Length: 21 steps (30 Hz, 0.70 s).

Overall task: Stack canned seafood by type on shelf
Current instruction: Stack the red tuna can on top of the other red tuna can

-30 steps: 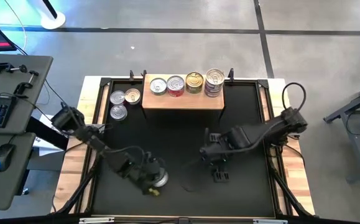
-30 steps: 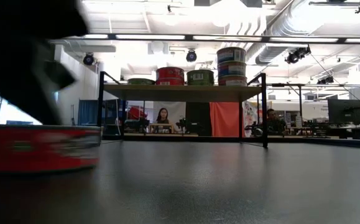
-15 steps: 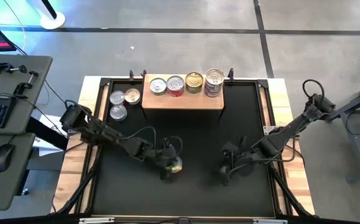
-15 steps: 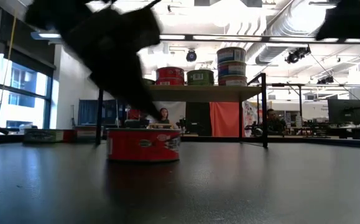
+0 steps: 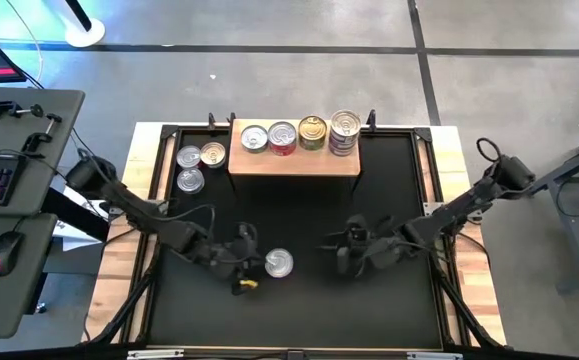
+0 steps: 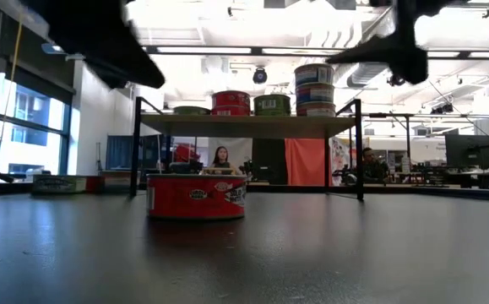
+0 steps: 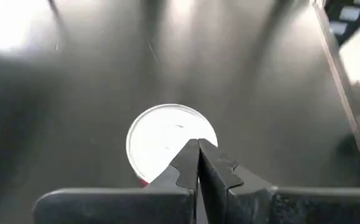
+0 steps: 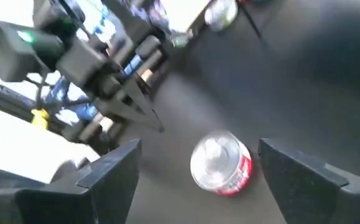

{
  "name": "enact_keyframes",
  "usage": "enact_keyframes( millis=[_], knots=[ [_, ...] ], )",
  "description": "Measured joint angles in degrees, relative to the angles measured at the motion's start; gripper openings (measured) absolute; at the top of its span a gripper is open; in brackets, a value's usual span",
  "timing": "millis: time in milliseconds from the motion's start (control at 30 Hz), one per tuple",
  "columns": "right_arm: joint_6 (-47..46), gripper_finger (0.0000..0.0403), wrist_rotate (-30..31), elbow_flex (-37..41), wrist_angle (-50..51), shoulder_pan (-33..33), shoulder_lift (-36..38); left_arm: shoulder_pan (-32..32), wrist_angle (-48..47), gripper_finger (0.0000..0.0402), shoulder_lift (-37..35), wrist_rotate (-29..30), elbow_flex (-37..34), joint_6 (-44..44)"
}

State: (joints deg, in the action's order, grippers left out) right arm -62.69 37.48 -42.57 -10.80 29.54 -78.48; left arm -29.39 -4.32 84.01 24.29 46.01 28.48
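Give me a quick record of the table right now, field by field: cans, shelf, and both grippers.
Loose can: red-labelled tin with silver lid, upright on the black mat, mid-table
Shelf: four positions along the back edge; rightmost stack tallest
Off-shelf cans: three tins beside the shelf's left end
Left gripper: shut, just left of the loose tin, holding nothing
Right gripper: open, empty, right of the tin

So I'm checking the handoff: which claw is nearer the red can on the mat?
Left. The left claw sits shut just beside the red can; the right claw hangs open, farther off.
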Motion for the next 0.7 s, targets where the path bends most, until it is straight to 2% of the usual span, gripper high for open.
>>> enact_keyframes(
  millis=[100, 167, 233, 333, 367, 533, 700],
  knots=[
    [0.0, 0.0286, -8.1, -1.8, 1.7, -3.7, -3.3, -1.3, 5.1, 0.0000, -1.4, 1.3, -4.7, 4.7],
    [1.0, 0.0241, -11.0, -4.4, 7.3, -5.8, -6.7, -1.6, 7.6, 0.0000, -1.3, 1.3, -6.3, 5.7],
    [1.3, 0.0171, -14.0, -8.0, 13.3, -7.5, -10.7, -1.6, 7.4, 0.0000, -0.8, 1.4, -6.7, 5.8],
    [5.5, 0.0042, -19.2, -12.9, 19.6, -9.8, -17.8, -1.2, 6.7, 0.0000, 0.6, 1.5, -6.7, 5.2],
    [7.9, 0.0022, -21.2, -14.3, 20.4, -10.3, -20.0, -0.9, 7.8, 0.0000, 1.5, 1.4, -6.7, 4.6],
    [11.4, 0.0011, -27.4, -21.8, 26.2, -10.7, -29.6, 0.1, 11.9, 0.0000, 5.9, 0.6, -6.5, 4.5],
    [13.3, 0.0005, -27.8, -28.6, 27.0, -9.8, -35.3, 0.1, 15.2, 0.0000, 9.5, -0.8, -6.3, 4.9]
  ],
)
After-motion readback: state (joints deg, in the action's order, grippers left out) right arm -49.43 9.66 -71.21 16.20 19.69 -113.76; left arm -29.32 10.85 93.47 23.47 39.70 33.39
